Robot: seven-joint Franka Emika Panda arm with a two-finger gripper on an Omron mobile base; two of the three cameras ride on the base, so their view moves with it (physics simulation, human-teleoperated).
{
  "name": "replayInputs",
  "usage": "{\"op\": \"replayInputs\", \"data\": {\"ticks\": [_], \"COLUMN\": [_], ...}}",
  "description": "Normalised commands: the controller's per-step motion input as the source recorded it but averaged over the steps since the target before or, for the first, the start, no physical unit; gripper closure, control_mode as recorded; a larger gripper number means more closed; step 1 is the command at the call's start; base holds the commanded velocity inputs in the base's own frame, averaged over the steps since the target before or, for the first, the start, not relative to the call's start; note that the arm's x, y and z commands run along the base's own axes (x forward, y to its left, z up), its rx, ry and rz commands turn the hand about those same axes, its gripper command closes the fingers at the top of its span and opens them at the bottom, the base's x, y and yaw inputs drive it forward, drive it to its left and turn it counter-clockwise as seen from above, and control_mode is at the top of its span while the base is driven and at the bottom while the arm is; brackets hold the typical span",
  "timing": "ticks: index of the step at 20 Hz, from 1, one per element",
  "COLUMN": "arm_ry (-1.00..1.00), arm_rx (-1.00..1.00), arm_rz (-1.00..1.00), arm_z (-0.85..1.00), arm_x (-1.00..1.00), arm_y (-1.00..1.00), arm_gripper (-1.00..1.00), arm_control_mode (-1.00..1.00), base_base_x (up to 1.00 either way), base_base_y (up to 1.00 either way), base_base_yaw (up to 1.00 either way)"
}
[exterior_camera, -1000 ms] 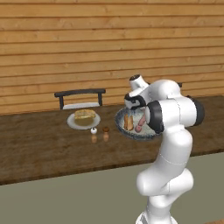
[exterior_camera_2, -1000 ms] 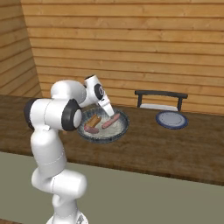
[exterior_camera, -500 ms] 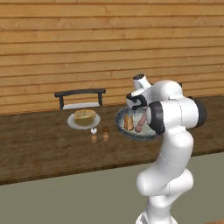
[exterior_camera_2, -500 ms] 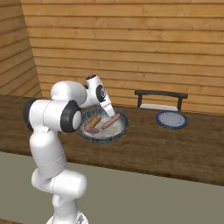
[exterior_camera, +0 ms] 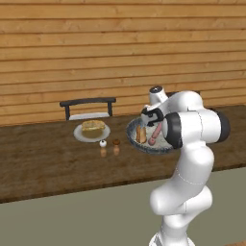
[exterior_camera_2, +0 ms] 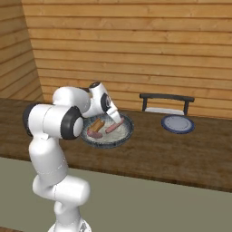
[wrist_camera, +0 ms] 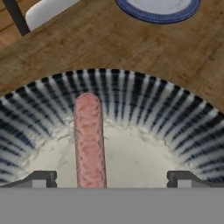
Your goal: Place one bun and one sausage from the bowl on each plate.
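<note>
Hovered with two-finger gripper (wrist_camera: 109,179) spread wide, empty, over pink sausage (wrist_camera: 89,140) inside wide dark speckled bowl (wrist_camera: 144,98); bun already on pale plate (exterior_camera: 79,135), bluish-lavender plate (exterior_camera_2: 177,123) bare

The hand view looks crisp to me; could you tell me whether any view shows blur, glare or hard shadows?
Hand view: sharp, even light, no glare on the pink sausage or striped dark blue-grey bowl. Left and right base views: softer and coarser, small things smeared, flat lighting, only faint shadows.
</note>
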Motion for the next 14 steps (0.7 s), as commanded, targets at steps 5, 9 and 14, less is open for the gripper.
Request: {"op": "replayInputs", "data": {"ticks": [5,9,14], "arm_ry": [0.0,0.0,0.0], "arm_rx": [0.0,0.0,0.0], "arm_rz": [0.13,0.06,0.01], "arm_z": [-0.01,-0.02,-0.1], "arm_x": [0.18,0.27,0.28], "arm_y": [0.0,0.0,0.0], "arm_gripper": [-1.0,-1.0,-1.0], "arm_control_mode": [-1.0,-1.0,-1.0], "base_base_x": [0.0,0.0,0.0], "base_base_y": [0.0,0.0,0.0], "base_base_yaw": [0.0,0.0,0.0]}}
